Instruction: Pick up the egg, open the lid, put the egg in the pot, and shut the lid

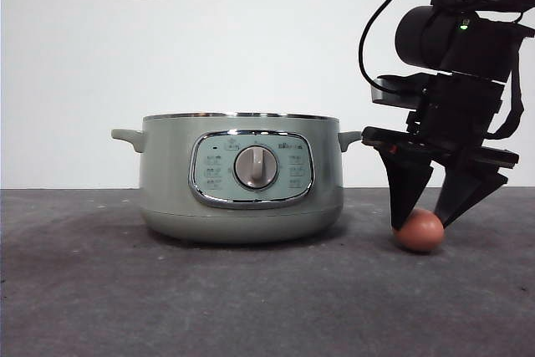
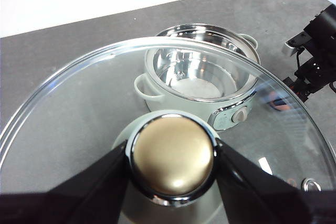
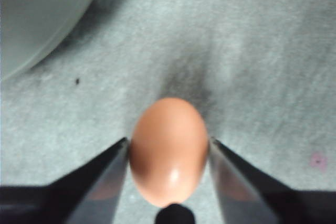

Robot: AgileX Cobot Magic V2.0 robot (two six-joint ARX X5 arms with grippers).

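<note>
The surface (image 1: 100, 290) is lying dark grey and bare around the pot (image 1: 167, 181), which is standing open near its middle, steel bowl showing in my left wrist view. My right arm is coming down from the upper right of the front view, wrist bulky and dark, jaws pointing straight down. My left arm is holding high above the pot, out of the front view altogether.

The lid (image 2: 79, 108) is hanging in my left pincer (image 2: 173, 163), lifted well clear of the pot; its glass is filling most of that view and its near edge is being cut off by the frame. The jaws are clamping the knob (image 2: 172, 157) from both sides.

My right pincer (image 3: 168, 148) is straddling the egg (image 3: 169, 150), jaw tips reaching the surface just beside the pot. The jaws are lying against the egg's sides; a firm grip I cannot tell. The egg is resting on the surface.
</note>
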